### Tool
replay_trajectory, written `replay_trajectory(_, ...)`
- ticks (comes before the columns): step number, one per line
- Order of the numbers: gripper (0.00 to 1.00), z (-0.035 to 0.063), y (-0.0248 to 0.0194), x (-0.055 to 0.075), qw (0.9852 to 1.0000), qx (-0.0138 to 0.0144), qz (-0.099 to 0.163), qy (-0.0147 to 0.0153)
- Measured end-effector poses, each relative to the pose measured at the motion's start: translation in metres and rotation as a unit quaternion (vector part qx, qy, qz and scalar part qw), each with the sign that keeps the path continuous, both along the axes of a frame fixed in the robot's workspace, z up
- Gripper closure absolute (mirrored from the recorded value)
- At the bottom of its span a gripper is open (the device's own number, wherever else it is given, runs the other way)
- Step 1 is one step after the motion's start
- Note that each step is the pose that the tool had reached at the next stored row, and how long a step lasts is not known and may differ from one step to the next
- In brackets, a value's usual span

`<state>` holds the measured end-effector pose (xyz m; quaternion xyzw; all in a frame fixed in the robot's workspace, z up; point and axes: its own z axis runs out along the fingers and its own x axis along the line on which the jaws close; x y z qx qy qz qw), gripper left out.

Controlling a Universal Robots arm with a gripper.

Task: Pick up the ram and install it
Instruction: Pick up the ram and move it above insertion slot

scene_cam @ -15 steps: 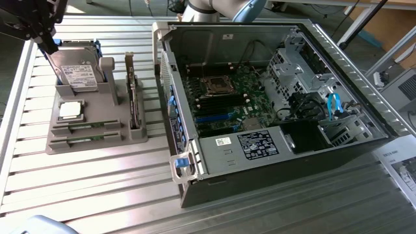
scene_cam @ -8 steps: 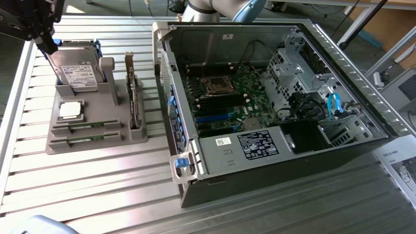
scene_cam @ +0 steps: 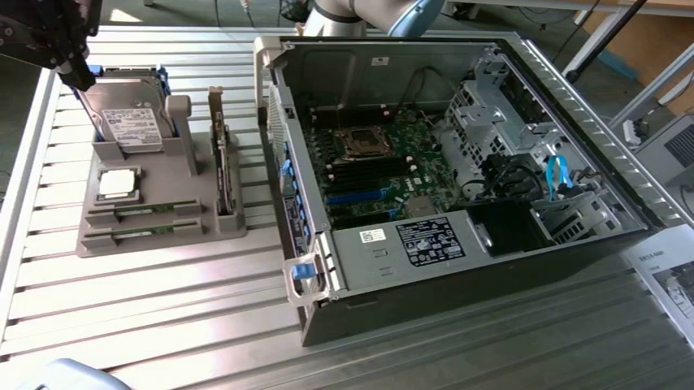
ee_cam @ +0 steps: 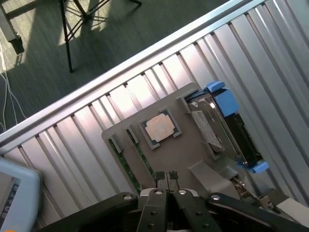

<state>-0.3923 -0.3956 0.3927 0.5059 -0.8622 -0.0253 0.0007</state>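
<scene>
One ram (ee_cam: 142,157) lay in the tray (ee_cam: 193,145) below the closed, empty tool (ee_cam: 167,177), which would need opening and squaring along the stick's length.

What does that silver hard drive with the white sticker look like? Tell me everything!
The hard drive is a flat, boxy thing that looks like silver metal. A white label with tiny dark print covers part of its broad face. It stands on its edge, nearly upright, in a slot at one end of the grey holder. Blue plastic pieces sit at its two ends.
</scene>
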Motion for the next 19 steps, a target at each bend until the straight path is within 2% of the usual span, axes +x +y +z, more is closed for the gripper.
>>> replay_trajectory(5,0.90,0.0000,0.0000,0.0000,0.9993,0.0000,0.037,0.0000)
replay_trajectory(9,0.90,0.0000,0.0000,0.0000,0.9978,0.0000,0.067,0.0000)
replay_trajectory(14,0.90,0.0000,0.0000,0.0000,0.9946,0.0000,0.104,0.0000)
replay_trajectory(19,0.90,0.0000,0.0000,0.0000,0.9899,0.0000,0.142,0.0000)
